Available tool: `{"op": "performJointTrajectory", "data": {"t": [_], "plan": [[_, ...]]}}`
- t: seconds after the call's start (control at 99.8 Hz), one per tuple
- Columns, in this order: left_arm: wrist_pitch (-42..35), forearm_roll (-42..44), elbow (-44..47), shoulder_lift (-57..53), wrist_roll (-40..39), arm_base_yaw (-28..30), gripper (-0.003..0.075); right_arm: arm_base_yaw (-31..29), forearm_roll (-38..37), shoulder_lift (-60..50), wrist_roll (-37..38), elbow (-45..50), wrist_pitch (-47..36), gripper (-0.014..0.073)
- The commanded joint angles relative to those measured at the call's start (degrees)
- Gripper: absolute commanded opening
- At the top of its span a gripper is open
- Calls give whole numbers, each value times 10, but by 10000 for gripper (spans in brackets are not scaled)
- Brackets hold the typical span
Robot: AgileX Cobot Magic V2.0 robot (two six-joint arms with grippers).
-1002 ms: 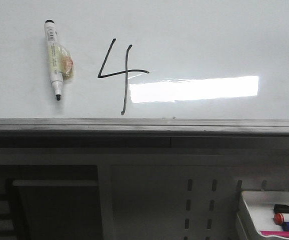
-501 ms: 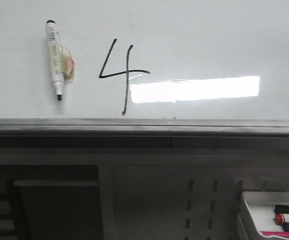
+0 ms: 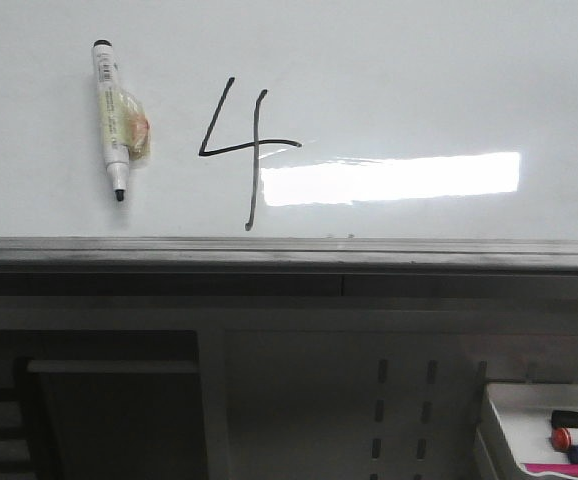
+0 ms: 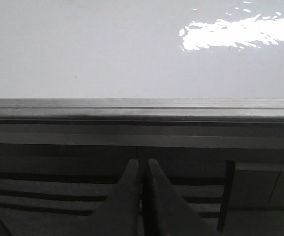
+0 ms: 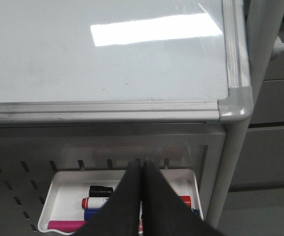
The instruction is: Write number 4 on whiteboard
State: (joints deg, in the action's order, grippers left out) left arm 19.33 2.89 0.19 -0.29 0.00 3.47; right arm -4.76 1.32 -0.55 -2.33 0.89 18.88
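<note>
Fingers: both the left gripper [image 4: 142, 169] and right gripper [image 5: 142, 169] are sitting closed, holding nothing. The number 4 [image 3: 244, 150] is standing finished on the whiteboard [image 3: 419, 80]; its ink is likely smudging easily, so avoid touching

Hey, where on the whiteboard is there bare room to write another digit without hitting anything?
The whiteboard is bare right of the number 4, above and around the light reflection, out to the frame's right edge. The left is crowded: a marker lies on the board close beside the 4, leaving only a narrow strip between them.
</note>
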Motion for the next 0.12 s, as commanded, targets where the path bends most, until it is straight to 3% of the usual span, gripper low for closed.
{"op": "performJointTrajectory", "data": {"t": [0.0, 0.11], "plan": [[-30, -3, 20, -15, -5, 1, -20, -3, -5, -9, -2, 10, -7, -64], [-30, -3, 20, -15, -5, 1, -20, -3, -5, -9, -2, 10, -7, -64]]}}
